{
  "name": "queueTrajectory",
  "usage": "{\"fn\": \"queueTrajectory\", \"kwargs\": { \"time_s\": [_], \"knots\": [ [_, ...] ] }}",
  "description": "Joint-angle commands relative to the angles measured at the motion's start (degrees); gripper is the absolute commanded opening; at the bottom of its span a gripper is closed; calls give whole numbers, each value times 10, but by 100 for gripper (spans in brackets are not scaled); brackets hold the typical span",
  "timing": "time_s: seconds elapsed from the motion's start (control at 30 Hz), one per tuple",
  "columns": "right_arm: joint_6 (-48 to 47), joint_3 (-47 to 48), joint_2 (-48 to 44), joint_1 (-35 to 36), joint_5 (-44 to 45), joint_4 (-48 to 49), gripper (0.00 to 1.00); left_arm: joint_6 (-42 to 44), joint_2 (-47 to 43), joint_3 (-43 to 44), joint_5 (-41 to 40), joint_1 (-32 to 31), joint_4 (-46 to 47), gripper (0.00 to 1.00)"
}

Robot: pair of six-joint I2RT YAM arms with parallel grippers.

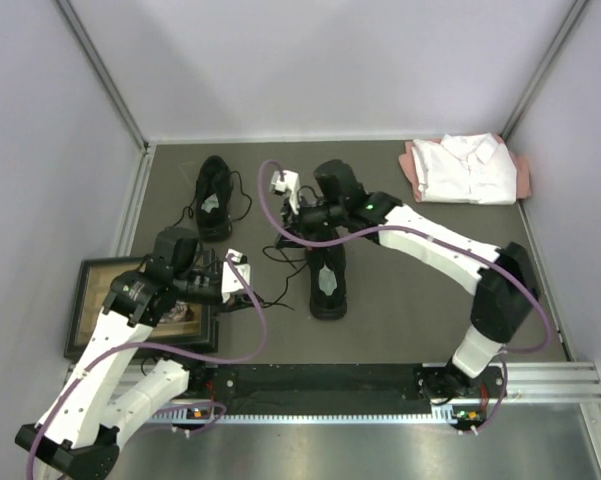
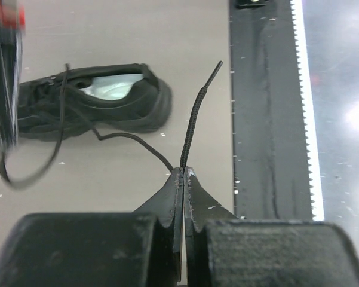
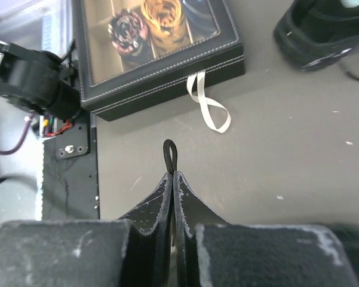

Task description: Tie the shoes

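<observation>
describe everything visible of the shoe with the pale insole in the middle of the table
Black low-top lace-up shoe, matte upper, pale grey insole showing in the opening. It stands upright on its sole on the grey table, heel toward the near edge, untied. One thin black lace trails to the left tool, shut on it with the tip poking past. The right tool pinches a small lace loop.

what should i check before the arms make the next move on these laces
1. left gripper shut on lace end: ok
2. right gripper shut on lace loop: ok
3. both held pieces belong to the near shoe: cannot tell
4. near shoe sits sole down: ok
5. far shoe tied: not ok, its laces trail loose
</observation>
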Motion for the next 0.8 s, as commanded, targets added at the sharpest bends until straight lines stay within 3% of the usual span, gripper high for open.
{"fn": "queueTrajectory", "kwargs": {
  "time_s": [0.0, 0.37, 0.43, 0.47, 0.53, 0.57, 0.67, 0.77],
  "knots": [
    [15, 44, 61, 30, 13, 52, 0, 15, 4, 19, 49, -1, -38, 0],
    [24, 67, 153, 34, -10, 36, 0, 58, 26, 0, 78, -8, -62, 0],
    [25, 78, 144, 35, -14, 18, 14, 55, 34, 5, 77, -8, -56, 0],
    [26, 79, 139, 35, -13, 14, 30, 39, 36, 6, 77, -8, -49, 0],
    [30, 84, 112, 33, -11, 4, 46, 9, 36, 5, 72, -8, -5, 0],
    [36, 87, 101, 25, -13, 1, 60, -26, 34, 3, 68, -8, 13, 0],
    [50, 98, 64, 5, -30, -11, 73, -105, 31, -5, 62, -8, 105, 0],
    [50, 108, 29, -34, -39, -32, 75, -224, 42, -11, 31, -8, 218, 0]
  ]
}}
